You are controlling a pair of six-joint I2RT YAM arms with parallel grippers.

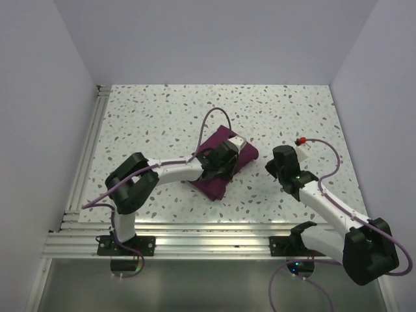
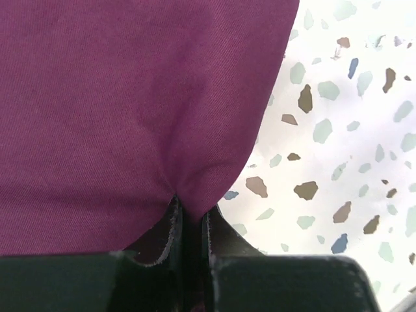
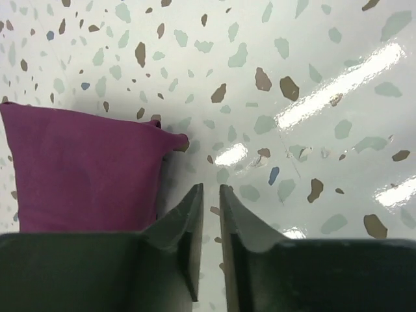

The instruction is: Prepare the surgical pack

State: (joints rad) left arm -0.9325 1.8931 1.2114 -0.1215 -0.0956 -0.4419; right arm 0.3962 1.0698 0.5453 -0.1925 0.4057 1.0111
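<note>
- Speckled table fills most of the top view.
- The plum-purple surgical pack, folded to a flat bundle, lies at the centre of the frame.
- The left gripper is pinching a fold at the cloth's edge.
- The right gripper is over the table just right of the pack, its jaws a little apart and holding nothing.

The pack lies near the table's middle, and the left arm crosses to it from the near left corner, its gripper pinching the cloth, so that side is blocked. The right gripper stands just off the pack's right edge, leaving a bare strip between them. The far half and both far corners lie open up to the walls.
</note>
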